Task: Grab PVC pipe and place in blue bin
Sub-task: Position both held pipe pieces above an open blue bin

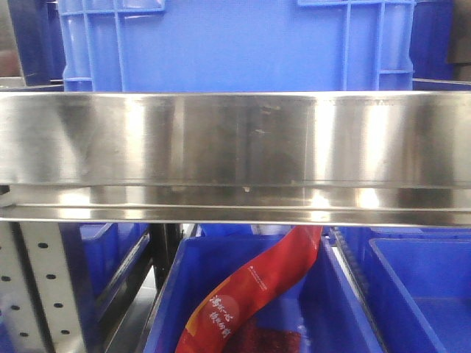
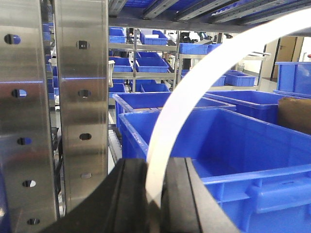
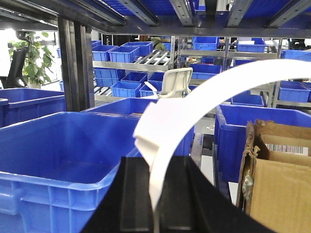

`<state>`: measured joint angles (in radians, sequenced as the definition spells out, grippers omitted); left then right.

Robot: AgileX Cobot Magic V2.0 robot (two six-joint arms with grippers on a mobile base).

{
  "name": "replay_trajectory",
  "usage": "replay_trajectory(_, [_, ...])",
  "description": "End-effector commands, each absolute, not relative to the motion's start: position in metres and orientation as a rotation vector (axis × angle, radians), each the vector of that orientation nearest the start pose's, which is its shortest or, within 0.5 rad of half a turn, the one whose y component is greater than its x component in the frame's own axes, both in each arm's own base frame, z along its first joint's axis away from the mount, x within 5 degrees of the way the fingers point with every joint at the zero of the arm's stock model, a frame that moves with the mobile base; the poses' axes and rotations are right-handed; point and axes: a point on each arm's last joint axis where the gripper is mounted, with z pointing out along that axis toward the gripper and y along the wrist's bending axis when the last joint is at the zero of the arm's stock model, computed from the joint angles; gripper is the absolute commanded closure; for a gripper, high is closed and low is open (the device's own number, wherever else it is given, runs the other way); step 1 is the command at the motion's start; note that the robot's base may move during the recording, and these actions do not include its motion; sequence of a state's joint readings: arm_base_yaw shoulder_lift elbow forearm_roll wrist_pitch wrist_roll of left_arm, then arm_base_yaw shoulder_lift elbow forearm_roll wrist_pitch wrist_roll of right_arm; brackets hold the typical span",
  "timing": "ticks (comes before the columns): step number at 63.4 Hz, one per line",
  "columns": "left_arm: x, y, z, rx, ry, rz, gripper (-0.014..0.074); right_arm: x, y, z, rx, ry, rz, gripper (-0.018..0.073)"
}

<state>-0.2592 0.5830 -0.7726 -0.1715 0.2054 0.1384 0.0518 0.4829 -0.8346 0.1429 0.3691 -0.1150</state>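
Front view.
- Steel shelf rail (image 1: 235, 140), running from 9 to 3 o'clock across the middle.
- Blue crate (image 1: 235, 44), standing behind it at 12 o'clock.
- Lower blue tub (image 1: 331, 294) at 6 o'clock, holding a red packet (image 1: 250, 294) that leans toward 1 o'clock.
- Neither pincer shows here.

Left wrist view.
- My left pincer (image 2: 155, 165), at 6 o'clock, black fingers closed on one end of a thin white arc (image 2: 180, 97).
- The arc sweeps up toward 2 o'clock and out of frame.
- Perforated steel upright (image 2: 80, 97) at 9 o'clock.
- Open blue crates (image 2: 243, 141) from the centre to 3 o'clock, with shelving of more behind.

Right wrist view.
- My right pincer (image 3: 156, 165), at 6 o'clock, clamped on the PVC pipe (image 3: 194, 104).
- The pipe is a broad white curve with a squared tab near the fingers, rising toward 2 o'clock.
- It is in my grip, not in any bin.
- Blue bin (image 3: 48, 160), open, at 8 o'clock of the pincer.
- Cardboard box (image 3: 277, 170) at 4 o'clock.
- Potted plant (image 3: 36, 58) at 10 o'clock.
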Motion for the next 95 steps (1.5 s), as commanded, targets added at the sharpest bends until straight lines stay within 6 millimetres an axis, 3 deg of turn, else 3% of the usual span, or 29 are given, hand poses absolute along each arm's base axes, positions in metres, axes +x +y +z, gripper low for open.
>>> replay_trajectory(1, [0.106,-0.031,0.41,0.196,1.462,-0.263,0.0707,0.074,0.008,0.425,-0.067,1.46,0.089,0.072])
replay_trajectory(71, [0.105,-0.031,0.412,0.192,1.445,-0.262,0.0707,0.073,0.008,0.431,-0.046,1.397,0.111,0.072])
replay_trajectory(77, [0.103,-0.032,0.418,0.193,1.463,-0.281,0.0707,0.072,0.009,0.43,-0.052,1.428,0.114,0.072])
replay_trajectory(88, [0.103,-0.035,0.454,0.248,1.551,-0.283,0.0707,0.071,0.012,0.448,-0.09,1.561,0.129,0.072])
replay_trajectory(95, [0.12,-0.04,0.468,0.28,1.625,-0.264,0.0707,0.084,0.015,0.459,-0.112,1.686,0.153,0.072])
